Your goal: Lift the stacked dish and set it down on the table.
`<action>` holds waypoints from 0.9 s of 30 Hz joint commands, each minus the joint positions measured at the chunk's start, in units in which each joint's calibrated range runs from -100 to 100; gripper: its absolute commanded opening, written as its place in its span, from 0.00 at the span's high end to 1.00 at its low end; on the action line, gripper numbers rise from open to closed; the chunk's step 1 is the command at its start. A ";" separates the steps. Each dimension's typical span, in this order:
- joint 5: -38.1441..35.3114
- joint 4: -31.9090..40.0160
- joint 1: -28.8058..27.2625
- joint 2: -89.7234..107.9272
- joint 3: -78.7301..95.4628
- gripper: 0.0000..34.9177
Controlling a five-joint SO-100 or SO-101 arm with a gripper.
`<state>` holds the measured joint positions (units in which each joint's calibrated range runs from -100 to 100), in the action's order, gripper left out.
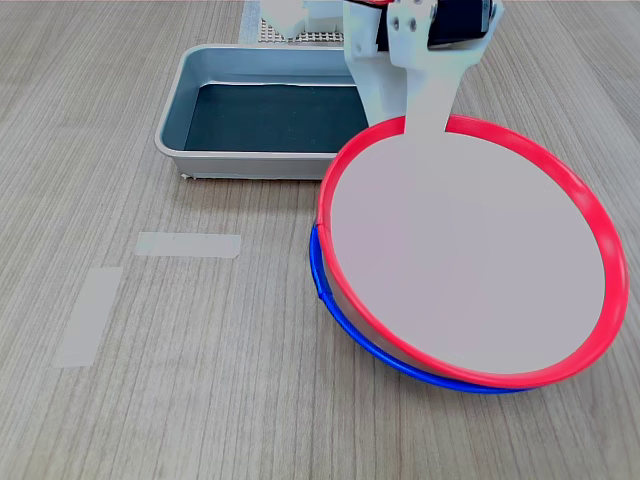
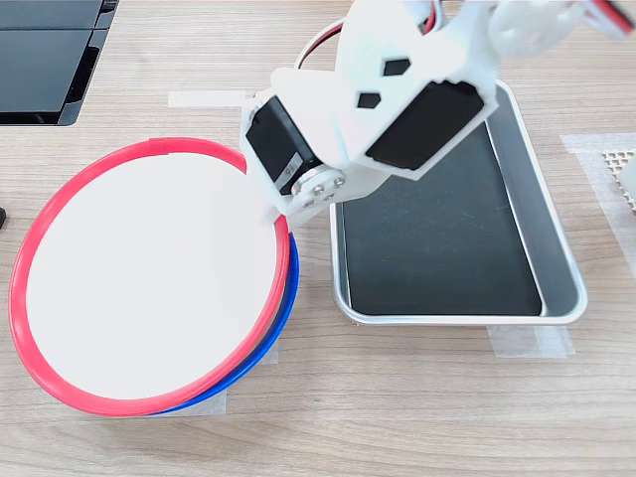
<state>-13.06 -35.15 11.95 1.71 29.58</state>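
Observation:
The stacked dish [image 1: 470, 265], a large red-rimmed plate with a pale flat centre, sits tilted on top of a blue-rimmed plate [image 1: 322, 290] and is shifted slightly off it. My white gripper [image 1: 425, 122] is shut on its far rim in the first exterior view, one flat finger lying over the edge. In the second exterior view the gripper [image 2: 279, 216] pinches the stacked dish [image 2: 149, 278] at its right rim, and the blue plate [image 2: 286, 298] shows only as a crescent below. The table [image 1: 150, 400] is pale wood grain.
A grey metal tray [image 1: 195, 95] with a dark floor stands just behind the plates, next to my arm. Pale tape strips [image 1: 188, 244] lie on the table at the first exterior view's left. A black flat object [image 2: 45, 60] sits at the second exterior view's top left.

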 commanded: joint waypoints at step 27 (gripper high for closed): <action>2.10 -1.45 -28.56 -0.30 -6.96 1.00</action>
<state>-10.57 -39.89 -15.93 2.73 25.59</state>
